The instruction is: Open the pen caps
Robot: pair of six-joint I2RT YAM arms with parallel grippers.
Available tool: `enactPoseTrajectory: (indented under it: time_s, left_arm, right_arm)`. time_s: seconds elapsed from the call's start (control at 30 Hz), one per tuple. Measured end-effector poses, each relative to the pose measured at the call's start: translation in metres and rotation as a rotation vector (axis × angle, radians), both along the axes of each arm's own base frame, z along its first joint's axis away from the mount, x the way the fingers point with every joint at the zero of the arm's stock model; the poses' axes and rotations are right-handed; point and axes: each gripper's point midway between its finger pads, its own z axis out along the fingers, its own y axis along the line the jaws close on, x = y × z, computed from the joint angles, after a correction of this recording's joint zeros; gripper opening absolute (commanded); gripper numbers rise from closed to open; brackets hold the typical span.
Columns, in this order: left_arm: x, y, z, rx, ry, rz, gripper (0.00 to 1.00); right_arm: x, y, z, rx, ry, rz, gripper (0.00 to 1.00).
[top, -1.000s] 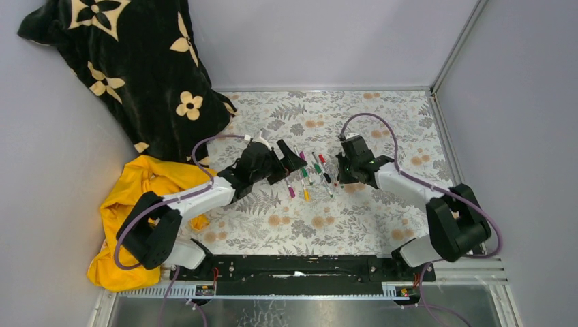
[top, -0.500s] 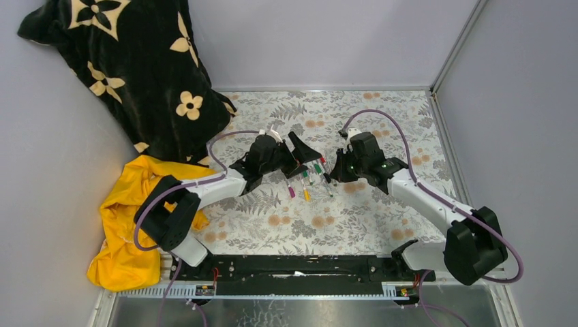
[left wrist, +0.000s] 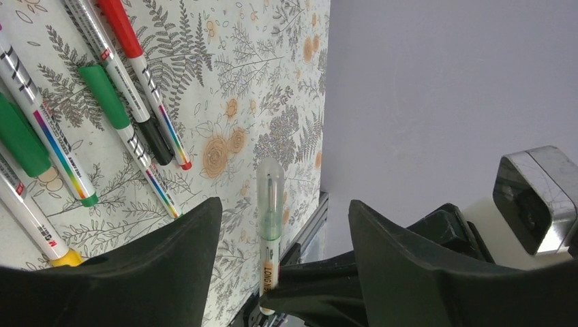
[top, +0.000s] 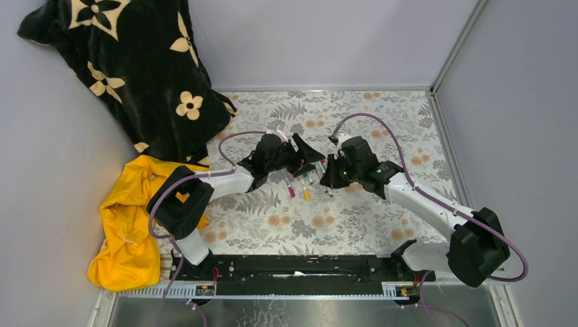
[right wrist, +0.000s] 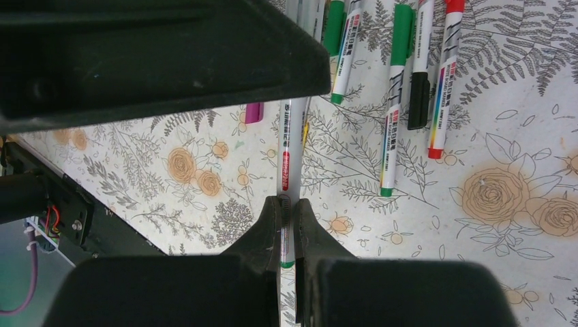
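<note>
Pen (right wrist: 287,150) in right end effector (right wrist: 287,203), seemingly.

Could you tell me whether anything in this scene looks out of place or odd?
Only the cloths: a crumpled yellow cloth and a black flowered blanket are heaped along the table's left side, unrelated to the pens. Nothing looks spilled or damaged.

Loose pens (top: 306,193) crowd the centre, cloths (top: 136,68) the left; right-hand mat (top: 409,129) seems passable.
</note>
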Motion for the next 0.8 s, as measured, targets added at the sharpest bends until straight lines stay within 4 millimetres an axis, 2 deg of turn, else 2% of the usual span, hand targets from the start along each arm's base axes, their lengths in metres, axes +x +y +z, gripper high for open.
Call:
enactPoseTrajectory:
  time_s: [0.07, 0.1, 0.37, 0.43, 0.63, 0.7, 0.77, 0.8]
  left_arm:
    - [0.0005, -0.0005, 0.0005, -0.003, 0.0, 0.0, 0.53]
    - [0.0008, -0.0009, 0.001, -0.006, 0.0, 0.001, 0.5]
    - [0.0045, -0.0038, 0.0015, -0.017, -0.003, 0.002, 0.43]
    - [0.0045, -0.0039, 0.0014, -0.017, -0.003, 0.002, 0.36]
    - [0.0046, -0.0039, 0.0016, -0.016, -0.009, 0.0, 0.26]
    - [0.0047, -0.0038, 0.0014, -0.013, -0.012, -0.001, 0.18]
    - [0.0046, -0.0035, 0.0005, -0.007, -0.018, -0.004, 0.04]
    - [0.0044, -0.0035, 0.0003, -0.005, -0.019, -0.005, 0.0]
  right_arm:
    - [-0.001, 0.0012, 0.0002, 0.004, 0.003, 0.002, 0.0]
    - [-0.0013, 0.0015, 0.0003, 0.005, 0.005, 0.002, 0.0]
    - [-0.0023, 0.0019, 0.0023, 0.011, 0.004, 0.002, 0.0]
    - [-0.0024, 0.0018, 0.0036, 0.014, 0.001, 0.001, 0.0]
    - [-0.0025, 0.0016, 0.0066, 0.019, -0.007, 0.001, 0.0]
    - [-0.0025, 0.0016, 0.0069, 0.019, -0.008, 0.001, 0.0]
    - [-0.0025, 0.0016, 0.0077, 0.021, -0.009, 0.0, 0.0]
    - [-0.0025, 0.0015, 0.0085, 0.022, -0.012, 0.0, 0.0]
